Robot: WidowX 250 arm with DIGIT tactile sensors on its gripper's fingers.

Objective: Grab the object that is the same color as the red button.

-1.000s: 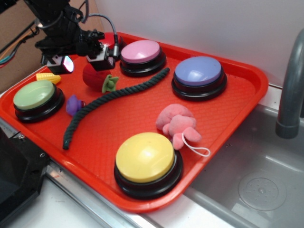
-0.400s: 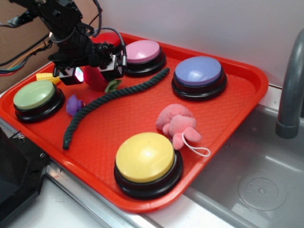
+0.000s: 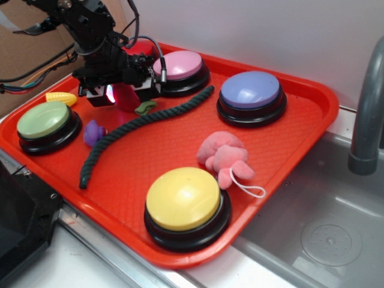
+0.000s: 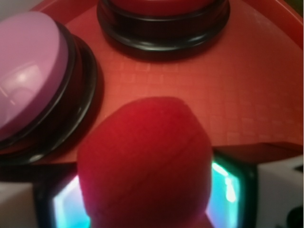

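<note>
Strawberry [image 4: 145,164] fills my wrist view, sitting between the two lit fingers [image 4: 69,209], which straddle it; I can't tell if they're pressing yet. Outside, my gripper [image 3: 120,95] sits low over it on the tray [image 3: 288,156], green cap [image 3: 145,107] poking out. Risk: soft plush squirts free if I lift early, or I bump the pink button [image 4: 28,71] just beside. Red button [image 4: 164,19] sits behind.

The exterior camera sits high at the front and looks down across the whole red tray [image 3: 300,129] from a little way off. The wrist camera rides on the arm, very close and low, looking along the tray floor. Both views show the pink button [image 3: 178,65] [image 4: 26,71] and the strawberry [image 3: 127,98] [image 4: 145,161].
</note>
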